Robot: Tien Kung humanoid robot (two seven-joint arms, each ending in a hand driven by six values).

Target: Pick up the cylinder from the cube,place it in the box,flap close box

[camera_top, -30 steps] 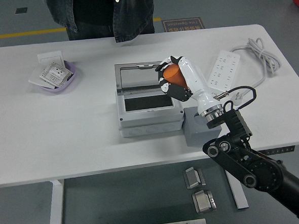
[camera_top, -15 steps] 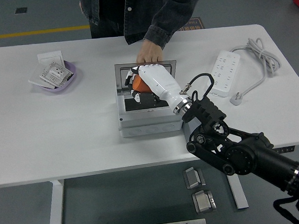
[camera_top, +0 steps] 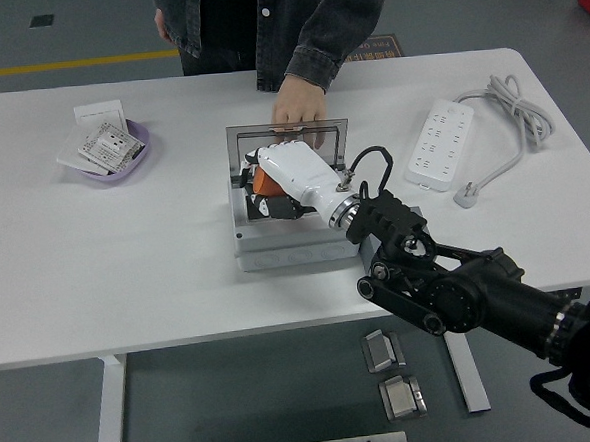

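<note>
right now your right hand [camera_top: 284, 177] has its fingers wrapped around the orange cylinder [camera_top: 263, 182], down inside the box [camera_top: 294, 243]; beyond the fingertips, a person's hand [camera_top: 297, 109] steadies the raised lid [camera_top: 288, 139].

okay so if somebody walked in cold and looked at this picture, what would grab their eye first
First, the robot's white right hand at the middle of the table, closed on an orange cylinder and lowered into the open grey box. Next, a person's hand reaching from the far side and resting on the upright lid. Off to the sides lie a purple dish and a white power strip.
</note>
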